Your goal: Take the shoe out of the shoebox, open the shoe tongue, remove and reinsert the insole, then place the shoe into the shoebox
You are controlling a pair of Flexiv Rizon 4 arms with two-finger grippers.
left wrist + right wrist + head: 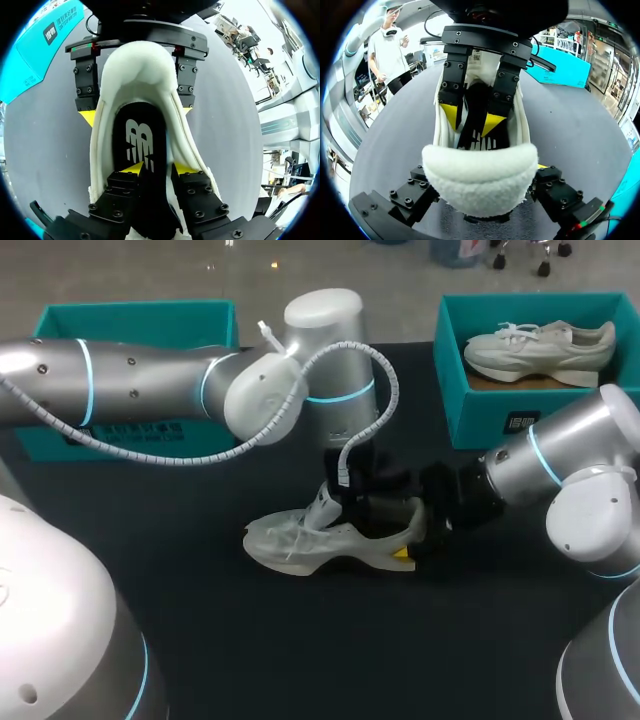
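within the right hand (137, 114), shoe (135, 65) heel; insole (136, 137) not yet in left hand (159, 169)

Dark matte table (300, 660), soft even light

Can make out a white logo mark on the black insole (142, 125) inside the shoe (132, 70); cannot read the small white print on the teal shoebox (30, 60) wall beside the shoe.

Left hand (159, 169) points down, seemingly about to pinch the insole (140, 135); right hand (137, 114), held at a slant, clamps the shoe (135, 65) at its heel.
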